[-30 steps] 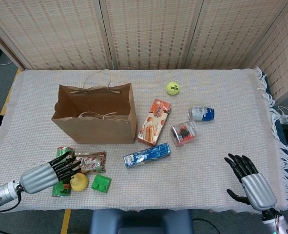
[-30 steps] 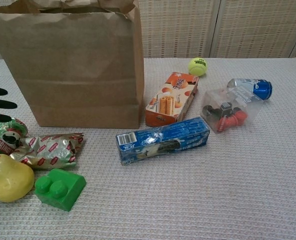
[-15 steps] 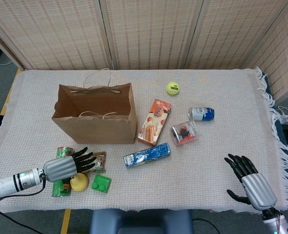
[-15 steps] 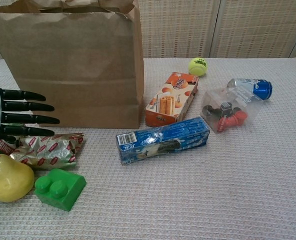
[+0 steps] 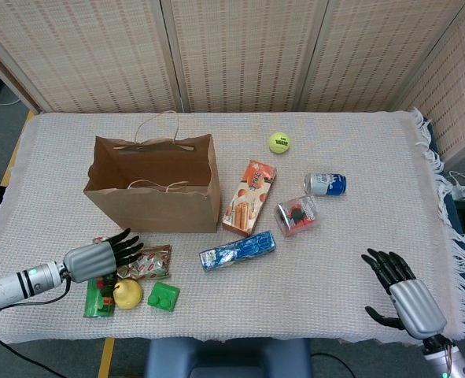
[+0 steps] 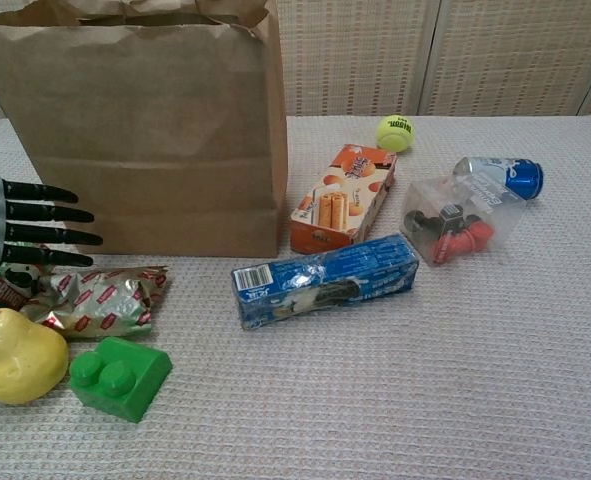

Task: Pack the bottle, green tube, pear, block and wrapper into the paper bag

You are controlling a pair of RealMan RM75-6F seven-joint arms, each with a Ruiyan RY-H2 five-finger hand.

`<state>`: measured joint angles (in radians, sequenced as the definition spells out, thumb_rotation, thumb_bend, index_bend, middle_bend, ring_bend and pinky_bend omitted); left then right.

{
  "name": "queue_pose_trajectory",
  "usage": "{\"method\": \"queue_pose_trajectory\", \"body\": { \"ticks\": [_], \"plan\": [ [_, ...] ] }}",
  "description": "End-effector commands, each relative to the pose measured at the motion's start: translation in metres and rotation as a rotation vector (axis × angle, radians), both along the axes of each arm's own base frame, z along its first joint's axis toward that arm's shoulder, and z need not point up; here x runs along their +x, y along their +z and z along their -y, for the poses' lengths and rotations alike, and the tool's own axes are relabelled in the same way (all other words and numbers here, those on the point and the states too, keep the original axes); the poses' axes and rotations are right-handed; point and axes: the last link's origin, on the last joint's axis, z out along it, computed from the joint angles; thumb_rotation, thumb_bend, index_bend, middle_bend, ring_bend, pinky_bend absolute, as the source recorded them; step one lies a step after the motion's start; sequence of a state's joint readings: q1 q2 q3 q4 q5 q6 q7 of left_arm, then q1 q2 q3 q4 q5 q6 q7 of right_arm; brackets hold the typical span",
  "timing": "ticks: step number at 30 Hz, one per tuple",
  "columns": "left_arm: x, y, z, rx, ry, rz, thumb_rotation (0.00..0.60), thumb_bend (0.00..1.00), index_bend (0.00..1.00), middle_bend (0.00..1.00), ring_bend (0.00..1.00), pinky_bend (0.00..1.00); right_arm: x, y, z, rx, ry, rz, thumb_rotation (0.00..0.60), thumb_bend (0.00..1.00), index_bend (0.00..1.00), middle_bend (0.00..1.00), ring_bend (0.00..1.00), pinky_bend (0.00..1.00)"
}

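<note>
Little print can be read here. The yellow-green tennis ball carries dark lettering across its face, too small to make out. The blue packet shows a white barcode panel at its left end. The red-and-white wrapper bears repeated small red logos, and the orange snack box has printing, all illegible.
</note>
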<state>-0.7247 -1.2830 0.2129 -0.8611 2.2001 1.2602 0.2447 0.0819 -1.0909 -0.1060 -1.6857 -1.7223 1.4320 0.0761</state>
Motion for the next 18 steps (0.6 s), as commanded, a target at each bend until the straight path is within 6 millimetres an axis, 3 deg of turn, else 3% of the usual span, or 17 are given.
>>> {"method": "queue_pose_trajectory", "body": {
  "ticks": [1,9,18],
  "plan": [
    [-0.006,-0.005,-0.006,0.018,0.020,-0.005,0.600,0.45,0.00,0.00,0.00,0.12,0.000,-0.001,0.000,0.003,-0.004,-0.002,0.600,0.13,0.00,0.00,0.00,0.03],
    [-0.028,0.002,-0.015,0.070,0.078,-0.043,0.600,0.45,0.00,0.00,0.00,0.12,0.000,-0.002,0.001,0.004,-0.012,-0.006,0.600,0.12,0.00,0.00,0.00,0.03],
    [-0.051,0.003,-0.008,0.059,0.117,-0.086,0.600,0.45,0.01,0.00,0.00,0.12,0.001,-0.002,0.001,0.005,-0.017,-0.005,0.600,0.12,0.00,0.00,0.00,0.03]
  ]
}}
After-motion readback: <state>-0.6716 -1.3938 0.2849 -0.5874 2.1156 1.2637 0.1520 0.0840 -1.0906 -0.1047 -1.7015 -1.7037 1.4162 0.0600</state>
